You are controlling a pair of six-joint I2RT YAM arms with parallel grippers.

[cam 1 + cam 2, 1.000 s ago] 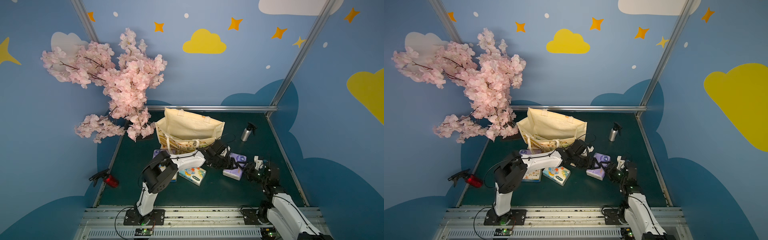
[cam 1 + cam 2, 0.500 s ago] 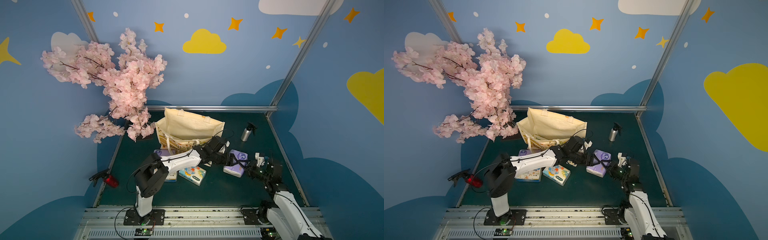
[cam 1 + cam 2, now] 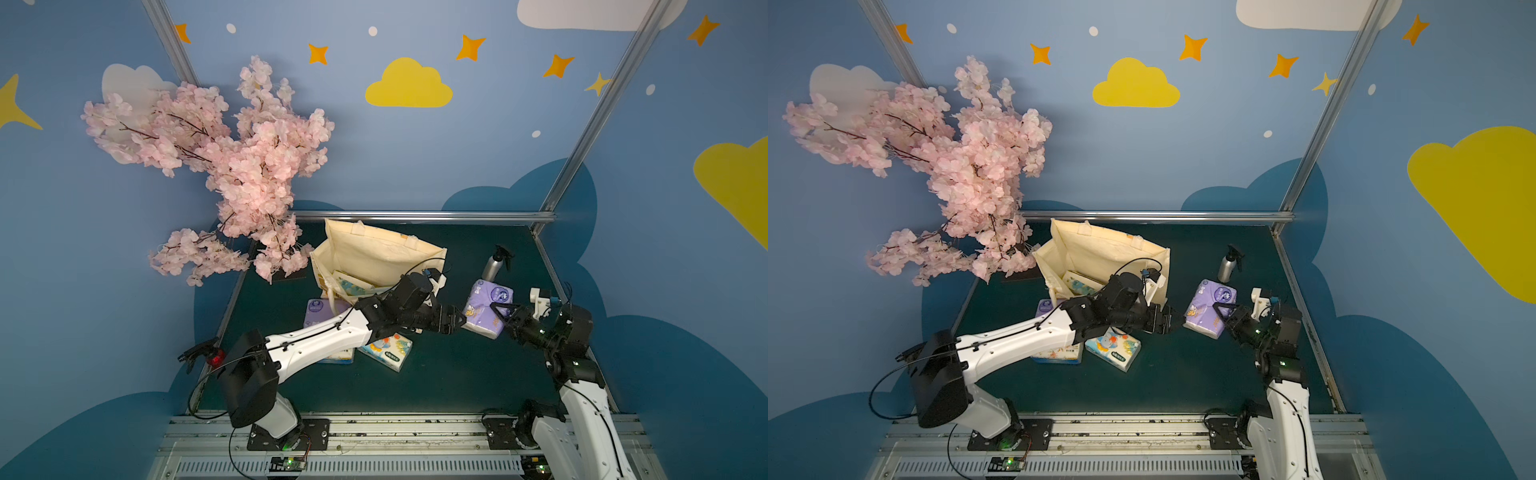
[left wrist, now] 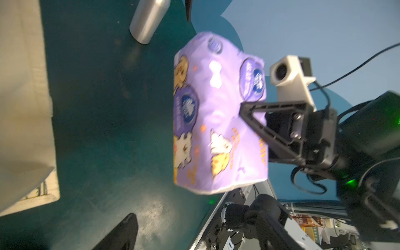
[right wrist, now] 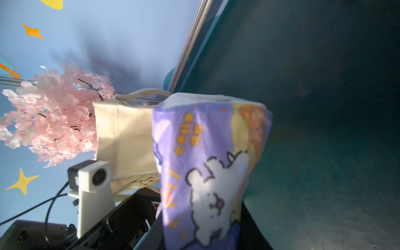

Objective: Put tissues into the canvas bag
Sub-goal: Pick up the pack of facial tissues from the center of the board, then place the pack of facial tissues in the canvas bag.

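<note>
While the right claw (image 3: pixel 500 318) is clamped on the soft purple plastic-wrapped tissue pack (image 3: pixel 486 307), holding it above the dark green surface (image 3: pixel 449 374) right of the cream canvas bag (image 3: pixel 382 257), the left claw (image 3: pixel 456 322), jaws wide apart, hovers just left of the pack.
</note>
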